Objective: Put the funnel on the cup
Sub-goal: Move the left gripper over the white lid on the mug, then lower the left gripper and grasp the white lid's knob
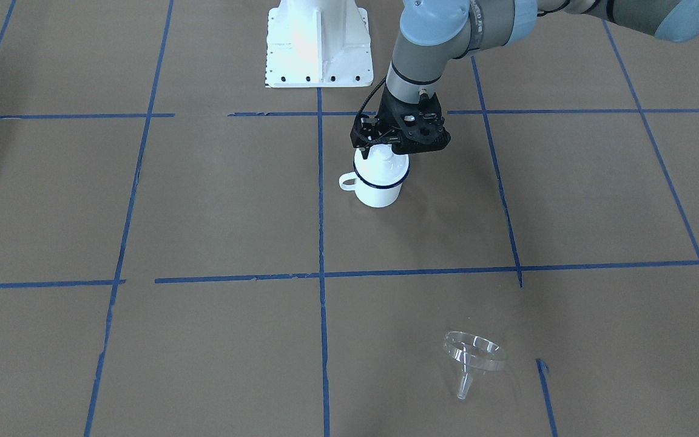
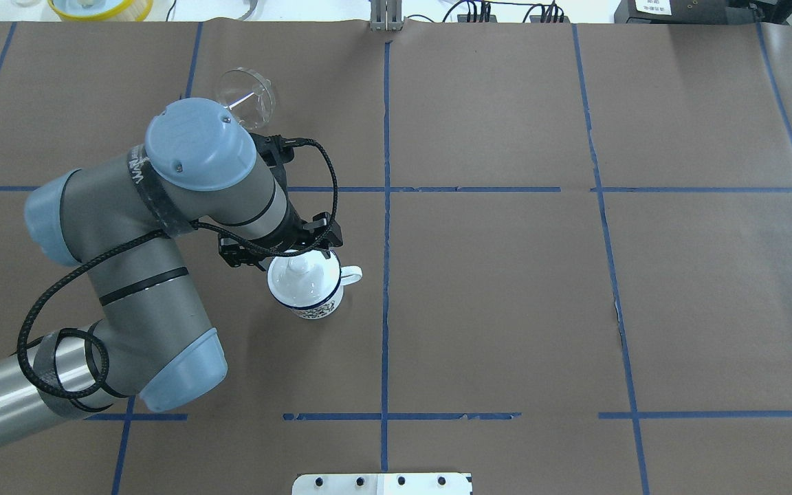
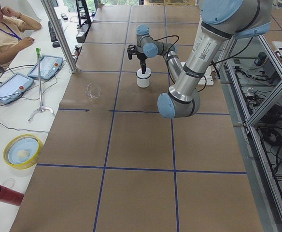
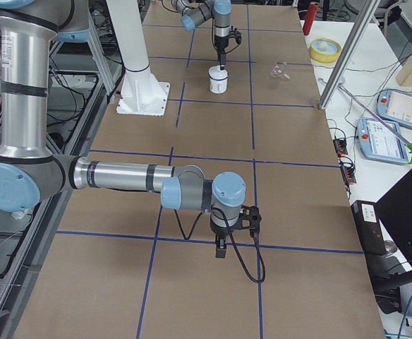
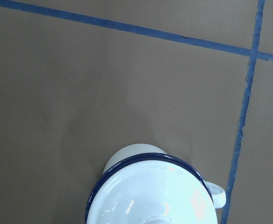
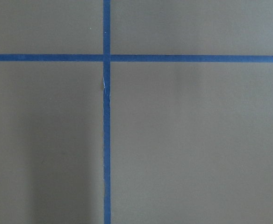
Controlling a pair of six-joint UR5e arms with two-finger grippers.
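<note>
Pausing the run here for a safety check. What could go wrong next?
1. A white lid covers the cup, with the left gripper right at its top. The jaws are open. An off-centre pull might drag or tip the cup.
2. The funnel lies on its side, well apart from the cup. Being clear and round, it may roll or slip when grasped.

The small enamel mug (image 1: 378, 185) was white with a dark blue rim and a dark print on its side. The glass-like funnel (image 1: 472, 355) was colourless. The brown paper table cover (image 1: 216, 200) bore a grid of blue tape lines (image 1: 321, 243). The left arm (image 2: 155, 289) was grey with pale blue caps.
</note>
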